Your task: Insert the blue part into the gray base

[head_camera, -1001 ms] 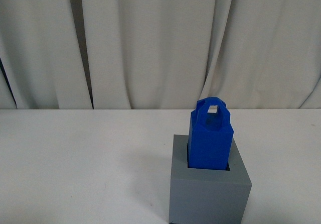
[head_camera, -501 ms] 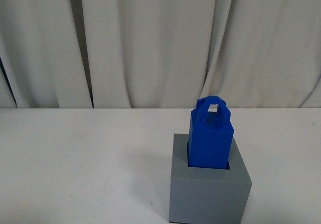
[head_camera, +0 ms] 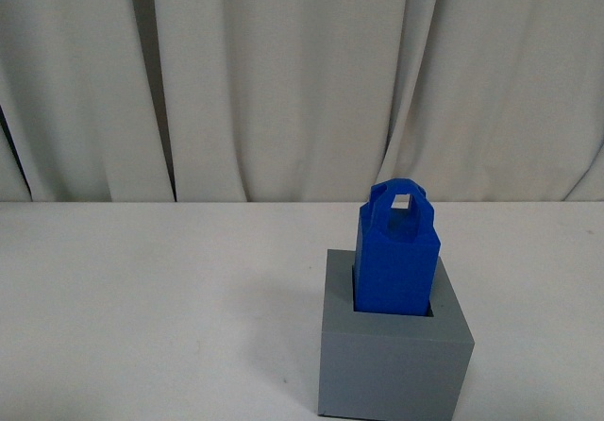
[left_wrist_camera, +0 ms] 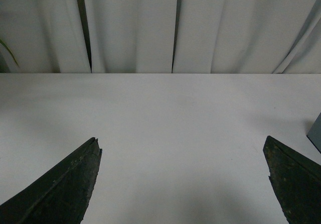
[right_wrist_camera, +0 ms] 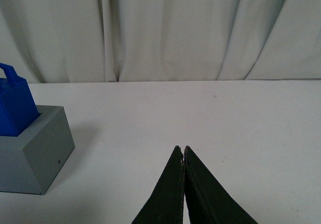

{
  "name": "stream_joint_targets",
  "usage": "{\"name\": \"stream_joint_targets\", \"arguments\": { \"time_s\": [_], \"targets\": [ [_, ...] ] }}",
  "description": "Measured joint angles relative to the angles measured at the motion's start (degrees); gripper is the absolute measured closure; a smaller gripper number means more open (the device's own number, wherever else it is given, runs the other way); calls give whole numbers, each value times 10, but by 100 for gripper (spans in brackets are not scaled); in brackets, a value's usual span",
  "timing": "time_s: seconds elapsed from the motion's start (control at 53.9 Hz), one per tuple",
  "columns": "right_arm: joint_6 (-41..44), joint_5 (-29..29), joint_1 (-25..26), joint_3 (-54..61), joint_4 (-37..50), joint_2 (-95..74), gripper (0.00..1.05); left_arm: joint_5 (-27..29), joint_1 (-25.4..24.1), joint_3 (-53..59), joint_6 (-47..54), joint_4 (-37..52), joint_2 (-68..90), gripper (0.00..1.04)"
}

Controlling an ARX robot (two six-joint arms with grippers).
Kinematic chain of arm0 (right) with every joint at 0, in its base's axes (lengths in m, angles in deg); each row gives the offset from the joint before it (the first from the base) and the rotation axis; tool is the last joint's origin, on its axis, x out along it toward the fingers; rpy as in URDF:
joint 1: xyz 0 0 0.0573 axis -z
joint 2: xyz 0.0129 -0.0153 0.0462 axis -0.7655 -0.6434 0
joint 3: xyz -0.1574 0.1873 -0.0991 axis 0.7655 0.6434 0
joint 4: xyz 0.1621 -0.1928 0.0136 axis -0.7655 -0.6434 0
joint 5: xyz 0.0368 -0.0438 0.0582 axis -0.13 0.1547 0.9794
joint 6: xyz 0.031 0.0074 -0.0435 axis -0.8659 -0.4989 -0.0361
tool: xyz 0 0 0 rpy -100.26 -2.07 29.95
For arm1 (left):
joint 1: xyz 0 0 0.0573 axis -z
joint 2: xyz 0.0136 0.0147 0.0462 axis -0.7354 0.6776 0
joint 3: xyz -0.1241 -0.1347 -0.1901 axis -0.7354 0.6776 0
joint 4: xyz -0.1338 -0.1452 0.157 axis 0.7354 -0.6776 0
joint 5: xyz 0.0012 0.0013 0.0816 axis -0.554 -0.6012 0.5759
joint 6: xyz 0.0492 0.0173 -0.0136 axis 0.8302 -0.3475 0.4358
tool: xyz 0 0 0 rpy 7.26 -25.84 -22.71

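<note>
in the front view, the left half of the frame holds only the white table (head_camera: 142,298) under a pale pleated curtain (head_camera: 283,81) that fills the upper half. right of centre, low in the frame, the gray base (head_camera: 392,364) sits on the table, its lower edge cut off by the frame's bottom. the blue part (head_camera: 396,261) stands upright in the base's square recess, its lower end hidden inside, its bevelled top and loop with a hole rising above the base, just in front of the curtain line. neither arm shows in this view.

in the left wrist view, the left gripper (left_wrist_camera: 183,151) has its two dark fingers set wide apart at the lower left and lower right corners, with bare table between them and nothing held. a sliver of the gray base (left_wrist_camera: 316,133) shows at the right edge.

in the right wrist view, the blue part (right_wrist_camera: 15,106) sits in the gray base (right_wrist_camera: 35,156) at the left edge. the right gripper (right_wrist_camera: 183,151) at lower centre has its fingers pressed together, tips touching, gripping nothing, well apart from the base.
</note>
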Motion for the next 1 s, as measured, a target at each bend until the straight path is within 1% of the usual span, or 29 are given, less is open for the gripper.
{"name": "stream_joint_targets", "arguments": {
  "time_s": [0.056,0.093,0.148,0.241,0.26,0.371,0.389,0.445,0.538,0.575,0.612,0.686,1.001],
  "targets": [
    [0,0,0,0,0,0,102,0,0,0,0,0,0,6],
    [0,0,0,0,0,0,99,0,0,0,0,0,0,6],
    [0,0,0,0,0,0,85,0,0,0,0,0,0,6],
    [0,0,0,0,0,0,65,0,0,0,0,0,0,6],
    [0,0,0,0,0,0,63,0,0,0,0,0,0,6],
    [0,0,0,0,0,0,44,0,0,0,0,0,0,6],
    [0,0,0,0,0,0,42,0,0,0,0,0,0,6],
    [0,0,0,0,0,0,29,0,0,0,0,0,0,6],
    [0,0,0,0,0,0,16,0,0,0,0,0,0,6],
    [0,0,0,0,0,0,9,0,0,0,0,0,0,6],
    [0,0,0,0,0,0,5,0,0,0,0,0,0,6],
    [0,0,0,0,0,0,8,0,0,0,0,0,0,6],
    [0,0,0,0,0,0,7,0,0,0,0,0,0,6]
  ]
}}
